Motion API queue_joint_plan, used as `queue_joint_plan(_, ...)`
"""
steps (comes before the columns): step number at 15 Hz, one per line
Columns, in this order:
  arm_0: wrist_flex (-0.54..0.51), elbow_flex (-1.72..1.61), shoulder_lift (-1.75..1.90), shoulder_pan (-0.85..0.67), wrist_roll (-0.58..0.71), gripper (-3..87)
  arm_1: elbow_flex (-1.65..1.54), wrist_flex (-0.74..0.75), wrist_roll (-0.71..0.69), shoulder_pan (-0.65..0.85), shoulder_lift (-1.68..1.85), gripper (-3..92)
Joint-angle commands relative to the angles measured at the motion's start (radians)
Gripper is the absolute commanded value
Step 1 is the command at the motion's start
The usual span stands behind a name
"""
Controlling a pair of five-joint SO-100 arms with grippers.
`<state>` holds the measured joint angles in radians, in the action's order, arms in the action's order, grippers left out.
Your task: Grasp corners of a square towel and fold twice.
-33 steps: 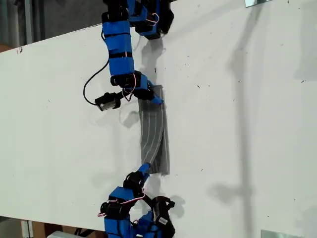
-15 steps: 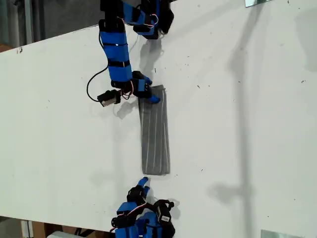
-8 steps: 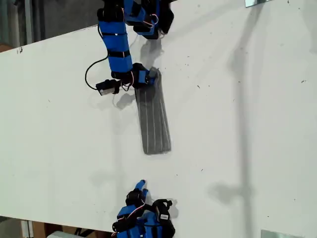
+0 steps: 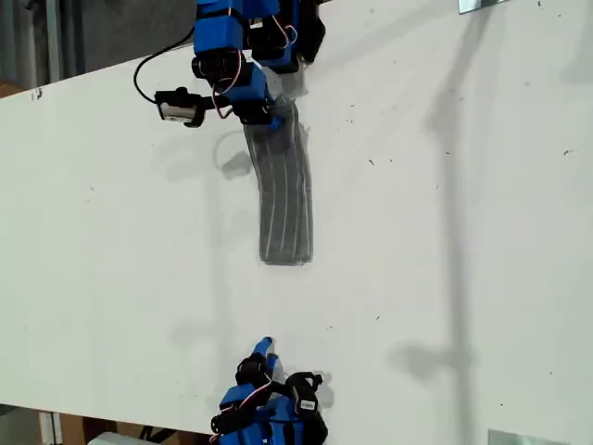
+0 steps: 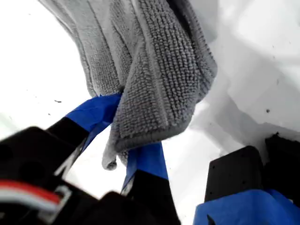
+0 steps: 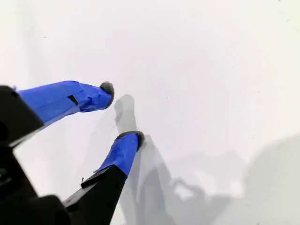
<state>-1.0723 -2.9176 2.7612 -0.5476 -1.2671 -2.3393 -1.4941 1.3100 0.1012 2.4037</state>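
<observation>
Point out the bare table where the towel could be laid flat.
Bare table spreads on the exterior view's right of the towel, and on its left too. It is crowded at that view's top, where my first gripper pinches the towel, and around my second gripper.

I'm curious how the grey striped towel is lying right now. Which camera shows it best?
The exterior view: it shows the whole towel as a long folded strip on the table. The first wrist view shows only the bunched end pinched in my first gripper. The second wrist view shows none of it.
</observation>
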Motion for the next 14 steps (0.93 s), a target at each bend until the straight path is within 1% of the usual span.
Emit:
queue_joint_plan(1,-0.002,0.005,0.006,-0.011,-0.014,15.5,0.138,0.071,-0.095,-0.006,-0.008,-0.1)
queue_joint_plan(3,-0.003,0.003,0.011,-0.011,-0.015,15.6,0.256,0.153,-0.173,-0.005,-0.143,-0.1)
queue_joint_plan(5,-0.003,0.0,0.015,-0.011,-0.012,15.6,0.477,0.16,-0.23,-0.003,-0.383,-0.1)
queue_joint_plan(8,-0.015,-0.009,0.046,-0.011,-0.012,15.6,0.933,0.061,-0.324,0.005,-0.801,-0.1)
queue_joint_plan(9,-0.026,-0.017,0.074,-0.012,-0.012,15.6,1.049,0.038,-0.344,0.008,-0.89,-0.1)
queue_joint_plan(10,-0.037,-0.026,0.101,-0.012,-0.011,15.7,1.118,0.038,-0.368,0.012,-0.939,-0.1)
queue_joint_plan(11,-0.048,-0.034,0.129,-0.012,-0.009,15.7,1.14,0.071,-0.405,0.014,-0.95,-0.1)
queue_joint_plan(14,-0.066,-0.046,0.175,-0.015,-0.005,15.9,1.103,0.236,-0.515,-0.005,-0.913,-0.1)
